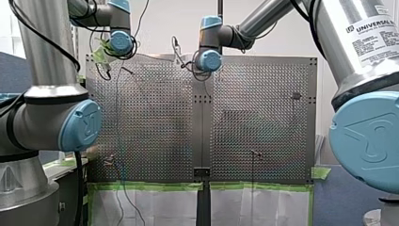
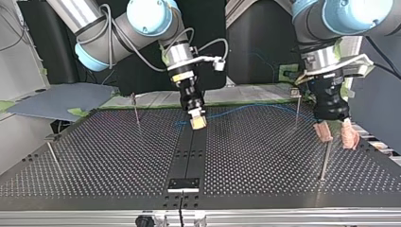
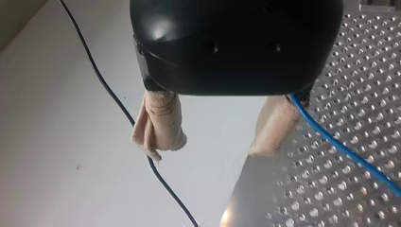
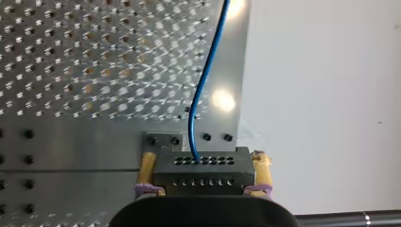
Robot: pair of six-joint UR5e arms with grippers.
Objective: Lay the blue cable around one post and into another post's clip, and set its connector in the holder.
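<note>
My right gripper [image 4: 203, 187] is shut on a dark connector block [image 4: 202, 166], gripped from both sides by its yellow pads. The blue cable [image 4: 200, 90] rises out of the block and runs away over the perforated table [image 4: 71, 56]. In the top view this gripper [image 2: 197, 122] hangs over the table's middle strip. From there the blue cable [image 2: 246, 109] trails toward a thin post [image 2: 297, 111]. My left gripper [image 2: 336, 135] is open near the table's right edge, its beige pads [image 3: 161, 125] apart with nothing between them. The blue cable [image 3: 340, 144] passes just beside one pad.
More thin posts [image 2: 136, 109] [image 2: 325, 158] [image 2: 51, 152] stand on the table. A small screwed plate [image 2: 184, 184] sits on the middle strip near the top view's front edge. A black cable [image 3: 113, 99] crosses the white floor beyond the table's edge. Green tape lines the front view's near edge [image 1: 155, 186].
</note>
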